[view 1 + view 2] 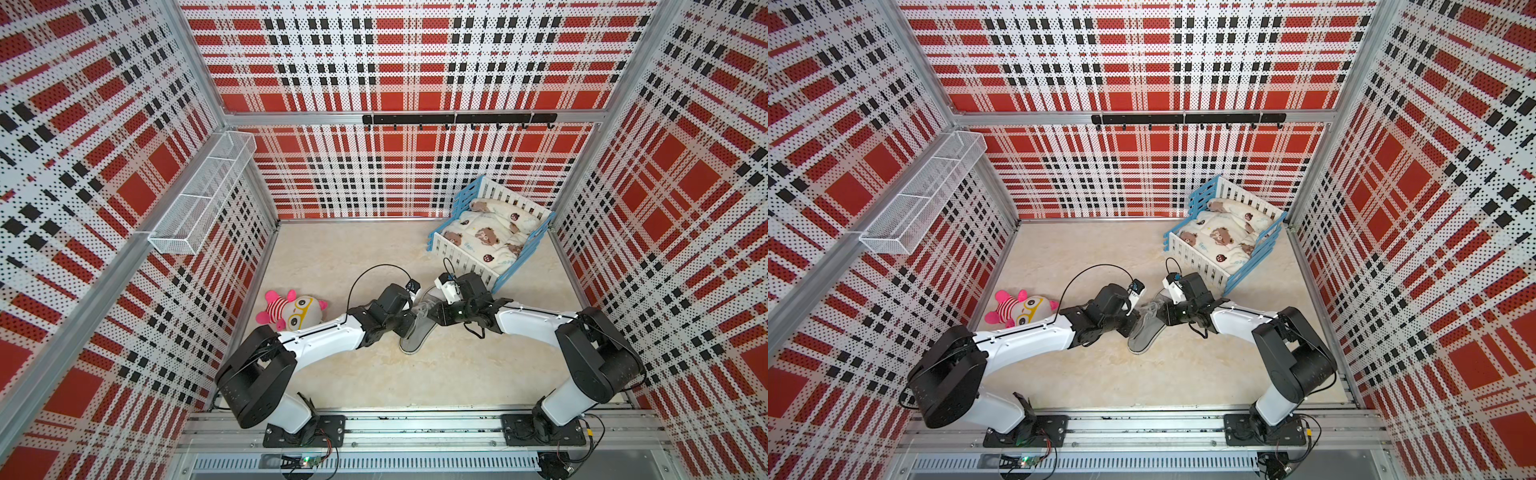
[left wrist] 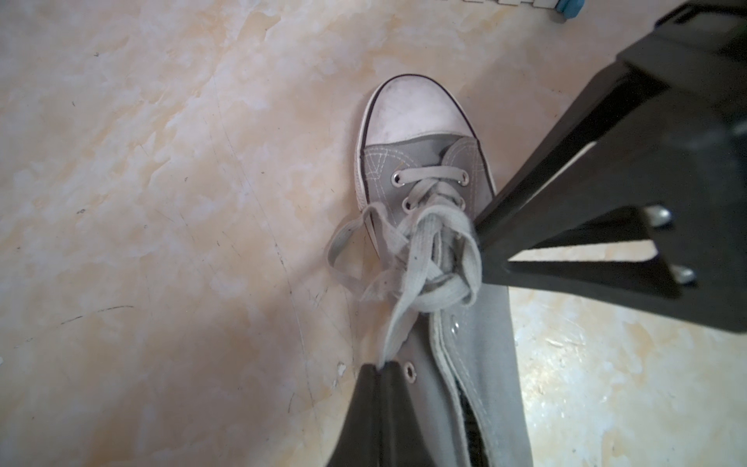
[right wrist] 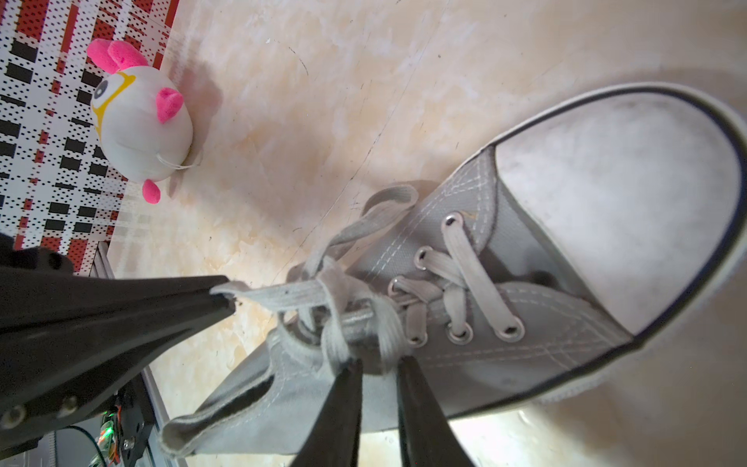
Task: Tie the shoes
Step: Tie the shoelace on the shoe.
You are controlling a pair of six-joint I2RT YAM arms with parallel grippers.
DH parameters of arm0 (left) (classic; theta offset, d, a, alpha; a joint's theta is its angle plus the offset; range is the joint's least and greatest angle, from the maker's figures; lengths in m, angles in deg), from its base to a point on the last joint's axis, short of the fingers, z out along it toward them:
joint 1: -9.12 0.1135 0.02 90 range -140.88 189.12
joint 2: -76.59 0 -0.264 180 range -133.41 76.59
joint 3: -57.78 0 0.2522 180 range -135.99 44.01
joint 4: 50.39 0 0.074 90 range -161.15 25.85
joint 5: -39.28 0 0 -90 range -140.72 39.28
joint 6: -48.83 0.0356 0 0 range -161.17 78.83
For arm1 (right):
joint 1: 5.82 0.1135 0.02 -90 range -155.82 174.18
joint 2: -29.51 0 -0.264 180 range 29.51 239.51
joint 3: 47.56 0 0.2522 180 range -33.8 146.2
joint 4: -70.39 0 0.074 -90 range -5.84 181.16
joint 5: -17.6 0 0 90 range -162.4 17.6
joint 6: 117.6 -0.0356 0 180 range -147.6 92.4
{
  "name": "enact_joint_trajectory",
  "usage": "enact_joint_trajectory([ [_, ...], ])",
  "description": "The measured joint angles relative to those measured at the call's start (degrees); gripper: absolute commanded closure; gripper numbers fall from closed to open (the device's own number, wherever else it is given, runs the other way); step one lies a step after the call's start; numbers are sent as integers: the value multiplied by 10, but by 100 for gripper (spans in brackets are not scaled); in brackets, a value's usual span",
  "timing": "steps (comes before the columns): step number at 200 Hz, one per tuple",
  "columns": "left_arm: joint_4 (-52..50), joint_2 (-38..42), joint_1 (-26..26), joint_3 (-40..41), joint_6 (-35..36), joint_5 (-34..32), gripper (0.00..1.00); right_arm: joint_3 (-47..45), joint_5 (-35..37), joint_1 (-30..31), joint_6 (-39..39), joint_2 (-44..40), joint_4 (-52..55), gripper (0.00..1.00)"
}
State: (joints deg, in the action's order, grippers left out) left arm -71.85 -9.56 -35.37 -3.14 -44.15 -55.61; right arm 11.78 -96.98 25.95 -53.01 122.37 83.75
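Sneaker [image 1: 417,334] | toe toward crib [image 1: 460,257] | long axis near-to-far

red plaid perforated walls [image 1: 415,62], beige marbled floor [image 1: 353,257], wire basket [image 1: 199,199], black hook rail [image 1: 457,119], toy bed [image 1: 490,237].

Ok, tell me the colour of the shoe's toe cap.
The toe cap is white, smudged; best seen in the right wrist view.

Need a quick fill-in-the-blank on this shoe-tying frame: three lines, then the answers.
1. The left gripper is shut on a ___ end.
2. The grey sneaker has a ___ toe cap.
3. The plush toy lies on the robot's ___ side of the sneaker.
Answers: lace; white; left.
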Motion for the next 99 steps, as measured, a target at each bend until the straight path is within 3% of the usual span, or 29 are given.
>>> enact_joint_trajectory([
  [99, 9, 0, 0, 5, 0, 2, 100, 0, 2, 0, -25, 0, -28, 76],
])
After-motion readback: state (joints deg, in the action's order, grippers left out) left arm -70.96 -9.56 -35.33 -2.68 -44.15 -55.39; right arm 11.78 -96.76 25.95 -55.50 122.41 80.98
